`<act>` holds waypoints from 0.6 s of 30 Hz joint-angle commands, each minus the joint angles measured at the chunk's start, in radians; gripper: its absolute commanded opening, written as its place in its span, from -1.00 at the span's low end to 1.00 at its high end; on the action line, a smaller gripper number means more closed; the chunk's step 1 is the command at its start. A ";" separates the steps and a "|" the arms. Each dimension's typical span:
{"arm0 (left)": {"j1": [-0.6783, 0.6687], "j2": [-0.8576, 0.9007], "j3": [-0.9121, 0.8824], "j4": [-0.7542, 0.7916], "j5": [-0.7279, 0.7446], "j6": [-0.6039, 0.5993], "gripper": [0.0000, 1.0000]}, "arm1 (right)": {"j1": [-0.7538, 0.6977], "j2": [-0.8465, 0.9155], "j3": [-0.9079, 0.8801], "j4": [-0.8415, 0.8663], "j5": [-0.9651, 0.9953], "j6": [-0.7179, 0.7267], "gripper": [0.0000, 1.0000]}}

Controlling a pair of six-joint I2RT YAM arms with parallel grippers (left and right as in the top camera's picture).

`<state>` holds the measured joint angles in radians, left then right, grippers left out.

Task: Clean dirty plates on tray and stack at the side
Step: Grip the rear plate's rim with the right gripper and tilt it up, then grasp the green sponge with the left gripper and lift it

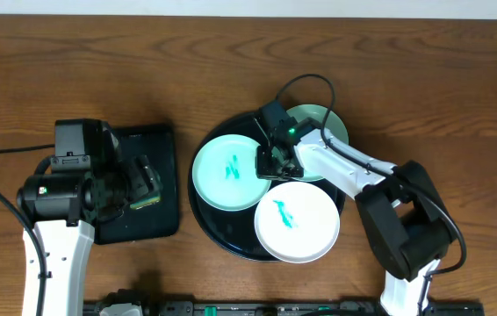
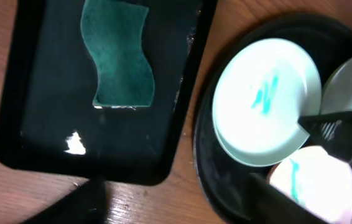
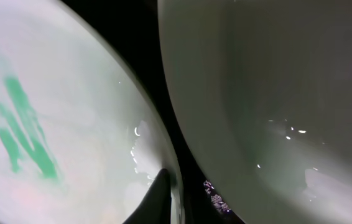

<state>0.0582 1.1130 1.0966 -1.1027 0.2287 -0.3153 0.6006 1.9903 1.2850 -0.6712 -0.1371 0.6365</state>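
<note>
A round black tray (image 1: 206, 221) holds three plates. The left mint-green plate (image 1: 224, 174) (image 2: 263, 99) carries a teal smear. My right gripper (image 1: 271, 164) (image 3: 173, 193) is shut on its right rim, with one dark finger (image 3: 158, 200) lying on the inner edge. The white plate (image 1: 299, 224) (image 2: 316, 186) at the front also has a teal smear. Behind the right arm lies the second mint-green plate (image 1: 329, 125) (image 3: 275, 93), partly hidden. My left gripper (image 1: 143, 183) (image 2: 175, 190) hovers open over the small tray, holding nothing.
Left of the round tray (image 2: 206, 155) is a smaller black rectangular tray (image 1: 156, 224) (image 2: 39, 124). A green sponge (image 2: 120, 56) lies on it. Wet spots glint on its floor. The right arm's cable arcs over the back plate.
</note>
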 commanded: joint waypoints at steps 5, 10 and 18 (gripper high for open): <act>0.005 0.035 0.018 0.001 -0.290 0.040 -0.09 | 0.009 0.026 -0.038 0.003 0.035 -0.002 -0.94; 0.014 0.137 0.018 0.027 -0.292 0.022 -0.14 | 0.009 0.026 -0.038 0.006 0.035 -0.006 -0.93; 0.014 0.413 0.018 0.140 -0.214 0.003 -0.27 | 0.009 0.026 -0.038 0.002 0.035 -0.024 -0.94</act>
<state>0.0677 1.4326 1.0966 -0.9863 -0.0250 -0.3008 0.6003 1.9865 1.2789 -0.6643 -0.1368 0.6334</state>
